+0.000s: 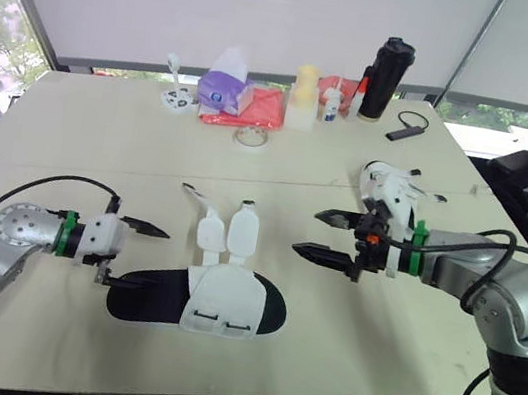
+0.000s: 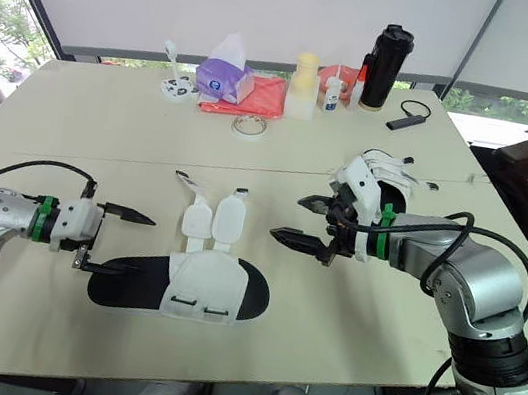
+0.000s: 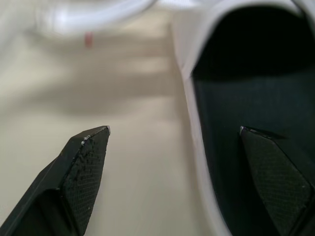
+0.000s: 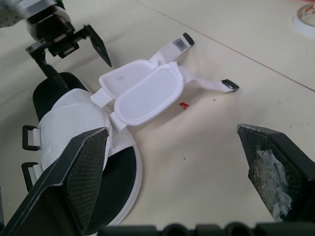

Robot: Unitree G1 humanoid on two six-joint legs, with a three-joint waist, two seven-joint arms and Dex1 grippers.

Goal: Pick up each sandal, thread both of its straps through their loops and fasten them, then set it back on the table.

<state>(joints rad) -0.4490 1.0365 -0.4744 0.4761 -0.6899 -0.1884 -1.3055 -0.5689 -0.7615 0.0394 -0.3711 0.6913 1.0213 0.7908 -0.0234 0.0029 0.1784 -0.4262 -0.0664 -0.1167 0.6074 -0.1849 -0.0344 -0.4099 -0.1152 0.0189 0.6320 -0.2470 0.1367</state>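
Pickup stage. Sandal [image 1: 216,301] lies flat on the counter [image 1: 83,127], straps [image 1: 228,232] loose, its heel rim between the spread fingers of the left claw [image 1: 140,258]. Right claw [image 1: 306,231], also released, hovers beside the straps. Next, likely: clench on heel, lift.

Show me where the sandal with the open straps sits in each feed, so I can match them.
Left eye view: sandal low centre, toe pointing right.
Right eye view: sandal low, just left of centre.
Left wrist view: close ahead, its black footbed.
Right wrist view: its white upper, beside the open straps.
Shared landmark: left end effector, open at the heel.
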